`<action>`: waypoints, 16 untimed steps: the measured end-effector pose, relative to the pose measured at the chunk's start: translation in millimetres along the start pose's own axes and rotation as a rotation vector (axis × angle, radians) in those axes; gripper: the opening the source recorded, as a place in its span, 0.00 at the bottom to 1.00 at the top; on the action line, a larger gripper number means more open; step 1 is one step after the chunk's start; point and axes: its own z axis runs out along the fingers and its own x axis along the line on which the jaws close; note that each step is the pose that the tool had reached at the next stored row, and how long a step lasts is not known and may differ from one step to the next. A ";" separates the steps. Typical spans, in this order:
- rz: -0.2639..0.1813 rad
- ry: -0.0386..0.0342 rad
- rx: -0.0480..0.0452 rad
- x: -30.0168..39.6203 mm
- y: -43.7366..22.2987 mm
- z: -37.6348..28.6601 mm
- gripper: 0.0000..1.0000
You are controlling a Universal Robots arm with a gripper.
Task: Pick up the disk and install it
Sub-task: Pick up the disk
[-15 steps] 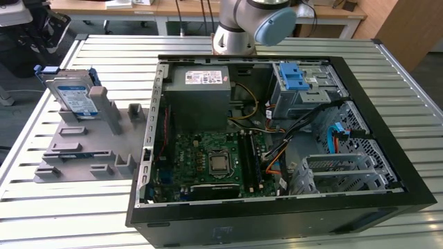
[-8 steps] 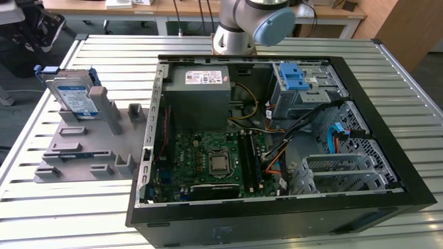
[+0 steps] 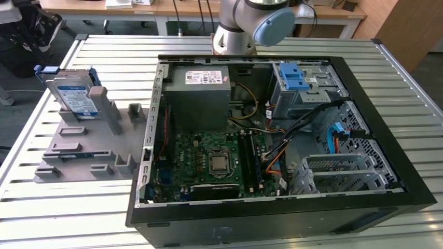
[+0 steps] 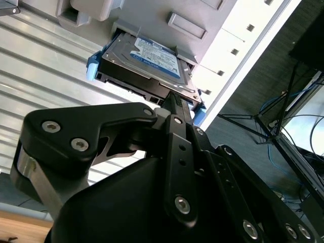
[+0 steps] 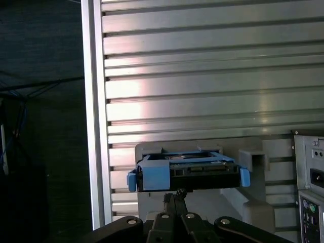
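Observation:
The disk (image 3: 74, 98) is a silver hard drive with a white-and-blue label and blue rails. It stands upright in a slot at the back of the grey fixture (image 3: 83, 150), at the exterior view's left. In both wrist views the disk (image 4: 152, 58) (image 5: 187, 172) lies just beyond my gripper's tip, with a small gap between them. My gripper (image 5: 174, 195) (image 4: 173, 98) has its two thin black fingers pressed together and holds nothing.
An open computer case (image 3: 360, 98) lies on the slatted metal table (image 3: 41, 218) to the fixture's right, holding a grey power-supply box (image 3: 201, 88), a motherboard (image 3: 215, 161) and a drive bay with a blue latch (image 3: 299, 80). The table edge (image 5: 93, 101) runs near the disk.

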 end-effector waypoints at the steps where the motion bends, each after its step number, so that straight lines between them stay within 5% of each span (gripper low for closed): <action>1: 0.000 0.0000 0.0000 0.0 0.0 0.0 0.11; 16: -0.035 0.0010 0.0012 0.1 0.0 0.0 0.11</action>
